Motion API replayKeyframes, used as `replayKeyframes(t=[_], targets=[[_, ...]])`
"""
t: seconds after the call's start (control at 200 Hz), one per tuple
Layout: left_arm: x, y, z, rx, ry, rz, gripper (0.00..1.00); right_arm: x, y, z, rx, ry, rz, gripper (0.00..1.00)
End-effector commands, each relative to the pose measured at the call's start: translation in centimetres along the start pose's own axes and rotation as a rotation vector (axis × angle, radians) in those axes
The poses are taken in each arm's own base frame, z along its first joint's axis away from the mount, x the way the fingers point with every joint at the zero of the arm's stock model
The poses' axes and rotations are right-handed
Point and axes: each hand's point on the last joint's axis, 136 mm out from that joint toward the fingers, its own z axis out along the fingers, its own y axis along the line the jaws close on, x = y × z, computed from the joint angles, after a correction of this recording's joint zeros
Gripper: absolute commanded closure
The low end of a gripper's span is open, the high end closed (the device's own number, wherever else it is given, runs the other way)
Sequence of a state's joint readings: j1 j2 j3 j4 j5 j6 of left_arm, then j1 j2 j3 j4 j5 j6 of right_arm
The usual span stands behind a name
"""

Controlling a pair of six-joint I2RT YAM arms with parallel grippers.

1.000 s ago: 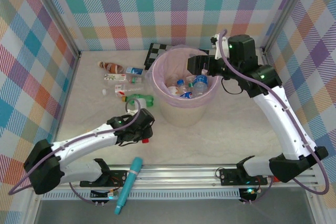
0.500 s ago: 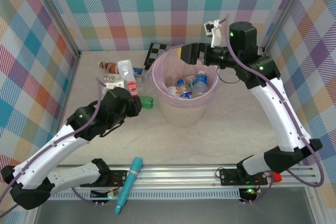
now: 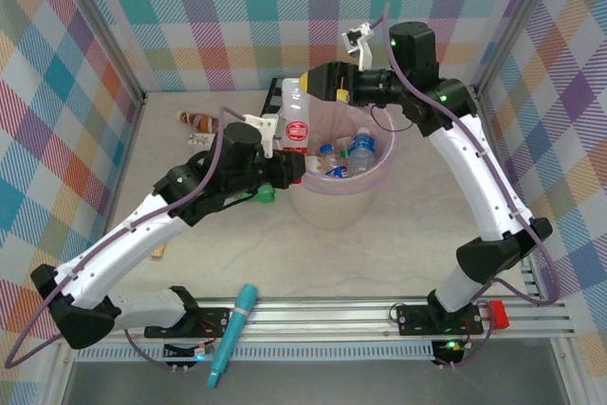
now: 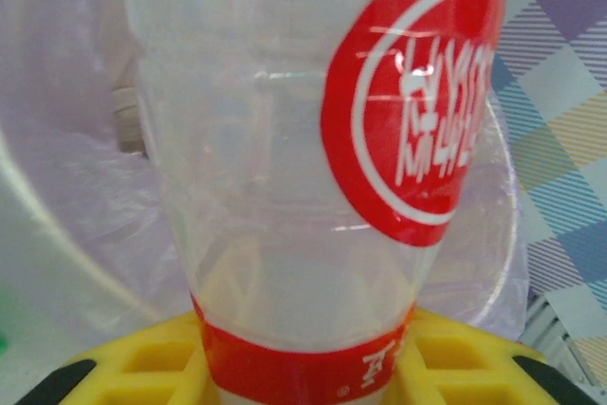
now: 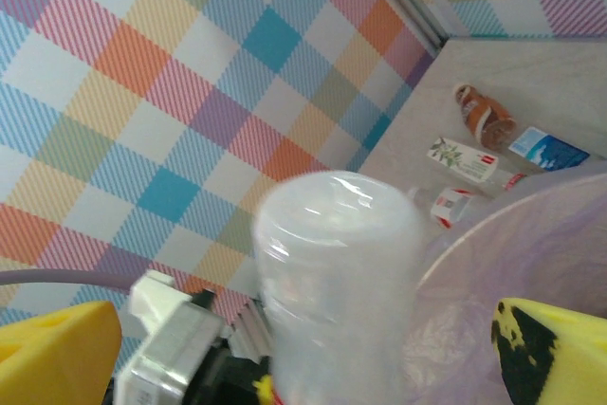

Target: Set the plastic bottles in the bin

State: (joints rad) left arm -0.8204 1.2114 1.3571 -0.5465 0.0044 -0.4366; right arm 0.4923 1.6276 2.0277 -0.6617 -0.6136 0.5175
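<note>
My left gripper is shut on the neck end of a clear plastic bottle with a red label, held neck-down at the bin's left rim. In the left wrist view that bottle rises from between the yellow fingers of the gripper. My right gripper hovers open over the bin's far-left rim, close to the bottle's upper end. The right wrist view shows the bottle's base between my wide-apart jaws. The pale-pink bin holds several bottles.
More bottles lie on the table left of the bin: a brown one, a green one, and white- and blue-labelled ones. A checkerboard lies behind the bin. A teal tube rests on the front rail.
My left arm has lifted the red-label bottle from the table's left side and carried it right to the bin's rim. My right arm has swung left over the bin, still open.
</note>
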Motion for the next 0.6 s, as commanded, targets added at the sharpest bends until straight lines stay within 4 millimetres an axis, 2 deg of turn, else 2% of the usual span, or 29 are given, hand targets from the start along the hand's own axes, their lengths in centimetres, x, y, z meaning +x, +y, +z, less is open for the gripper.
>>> replayKeyframes(t=[0.0, 0.2, 0.27, 0.36, 0.425, 0.5, 0.595], targets=[[-2.4, -3.0, -0.7, 0.122, -0.057, 0.034, 0.65, -0.4, 1.3, 0.7, -0.079, 0.014, -0.001, 0.00], [-2.6, -3.5, -0.6, 0.148, -0.060, 0.034, 0.65, 0.0, -1.0, 2.2, -0.021, 0.048, 0.028, 0.02], [-2.7, -3.5, -0.6, 0.145, -0.060, 0.034, 0.65, 0.1, -1.0, 2.5, -0.035, 0.057, 0.031, 0.10], [-2.6, -3.4, -0.5, 0.141, -0.059, 0.033, 0.65, 0.1, -1.2, 2.5, -0.028, 0.054, 0.030, 0.27], [-2.6, -3.4, -0.5, 0.140, -0.060, 0.032, 0.66, 0.0, -1.2, 2.4, -0.020, 0.050, 0.026, 0.36], [-2.7, -3.2, -0.4, 0.131, -0.065, 0.030, 0.64, -0.1, -1.1, 2.2, -0.013, 0.041, 0.019, 0.40], [-3.0, -3.2, -0.6, 0.127, -0.079, 0.030, 0.51, -0.5, -0.9, 1.9, -0.009, 0.025, 0.009, 0.44]])
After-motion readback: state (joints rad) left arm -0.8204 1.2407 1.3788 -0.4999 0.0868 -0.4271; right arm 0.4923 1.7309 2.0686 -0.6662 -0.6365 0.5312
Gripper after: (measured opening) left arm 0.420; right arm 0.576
